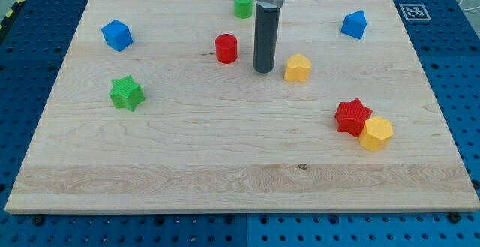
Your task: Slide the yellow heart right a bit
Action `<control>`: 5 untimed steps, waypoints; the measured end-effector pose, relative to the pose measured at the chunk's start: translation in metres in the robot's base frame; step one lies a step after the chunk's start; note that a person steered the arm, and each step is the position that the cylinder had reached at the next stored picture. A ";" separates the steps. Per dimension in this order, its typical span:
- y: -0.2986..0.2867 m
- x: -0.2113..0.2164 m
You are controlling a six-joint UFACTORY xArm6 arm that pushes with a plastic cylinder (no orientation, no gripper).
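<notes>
The yellow heart [298, 67] lies on the wooden board [225, 149], right of the middle near the view's top. My tip [263, 70] stands on the board just left of the yellow heart, with a small gap between them. A red cylinder [226, 48] lies just left of my tip.
A green block [242, 5] sits behind the rod at the top. A blue block [354, 24] is at the top right, a blue cube [117, 34] at the top left, a green star [126, 92] at the left. A red star [352, 116] touches a yellow hexagon [376, 134] at the right.
</notes>
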State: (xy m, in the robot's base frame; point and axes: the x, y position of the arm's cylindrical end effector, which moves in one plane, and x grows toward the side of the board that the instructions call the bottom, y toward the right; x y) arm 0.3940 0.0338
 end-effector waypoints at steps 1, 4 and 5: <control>0.000 0.000; 0.012 0.000; 0.020 0.000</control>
State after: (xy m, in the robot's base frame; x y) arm 0.3940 0.0533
